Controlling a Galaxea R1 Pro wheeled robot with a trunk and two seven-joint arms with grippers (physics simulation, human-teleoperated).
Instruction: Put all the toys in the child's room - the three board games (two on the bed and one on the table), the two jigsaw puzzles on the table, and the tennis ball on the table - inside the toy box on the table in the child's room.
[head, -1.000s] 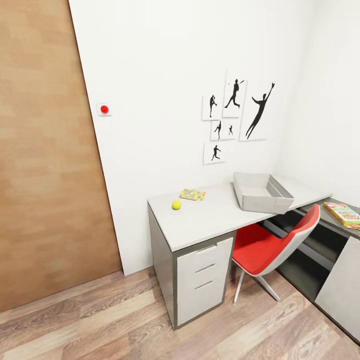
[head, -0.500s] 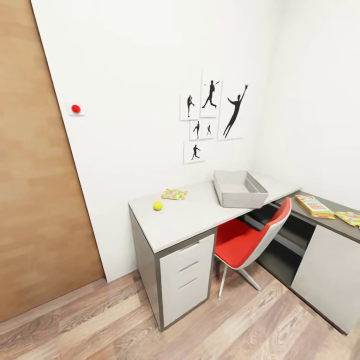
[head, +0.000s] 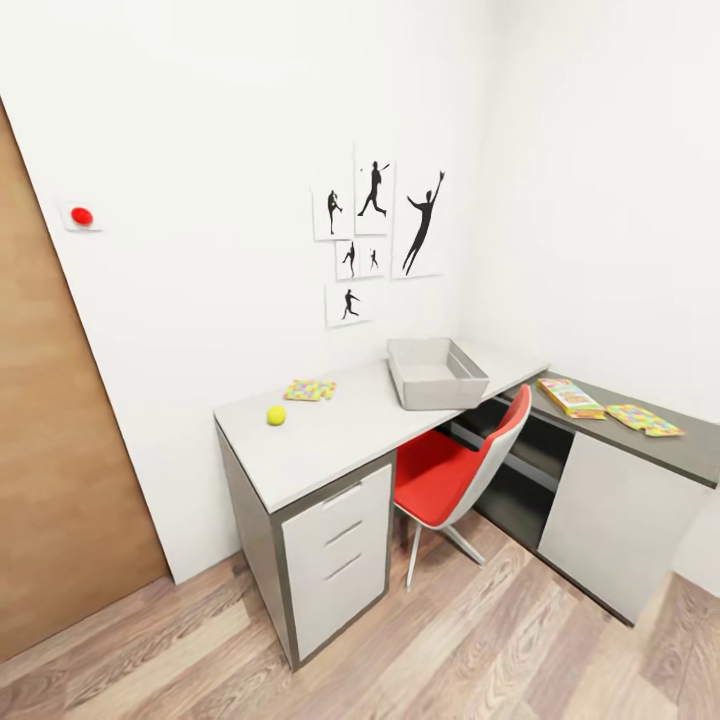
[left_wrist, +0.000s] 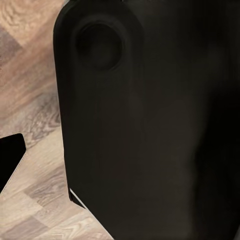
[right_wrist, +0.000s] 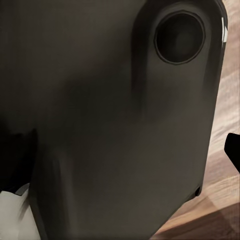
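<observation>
The view has been swung rightward, so the table (head: 340, 440), toy box (head: 436, 373) and tennis ball (head: 276, 415) are now framed. An approach is judged next. End effector states cannot be told.

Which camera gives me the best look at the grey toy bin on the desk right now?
The head view: the light grey rectangular toy bin sits in full sight on the pale L-shaped desk top, open side up. Both wrist views look at dark robot housing and wood floor, not the bin.
</observation>
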